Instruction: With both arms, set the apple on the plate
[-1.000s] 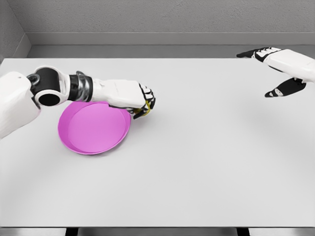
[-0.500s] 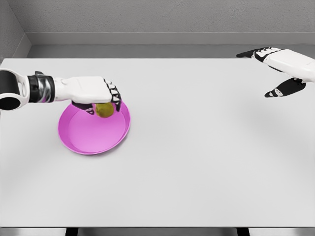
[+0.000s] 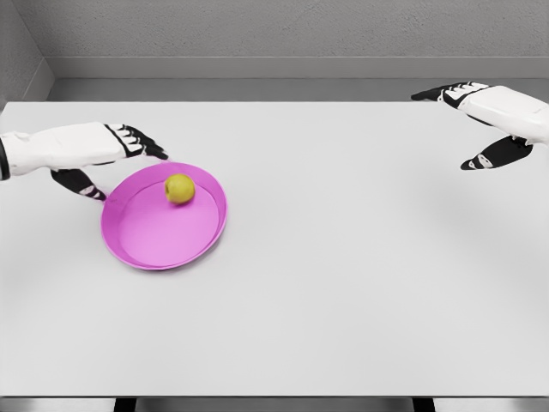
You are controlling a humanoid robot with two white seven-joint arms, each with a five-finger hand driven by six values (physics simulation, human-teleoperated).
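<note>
apple now on plate, l hand off

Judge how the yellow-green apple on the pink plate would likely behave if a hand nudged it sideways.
The apple looks round and smooth, so it would probably roll rather than slide. It sits near the far side of the plate, whose raised rim may well stop a gentle roll. Both the left hand and the right hand are open and clear of it.
</note>
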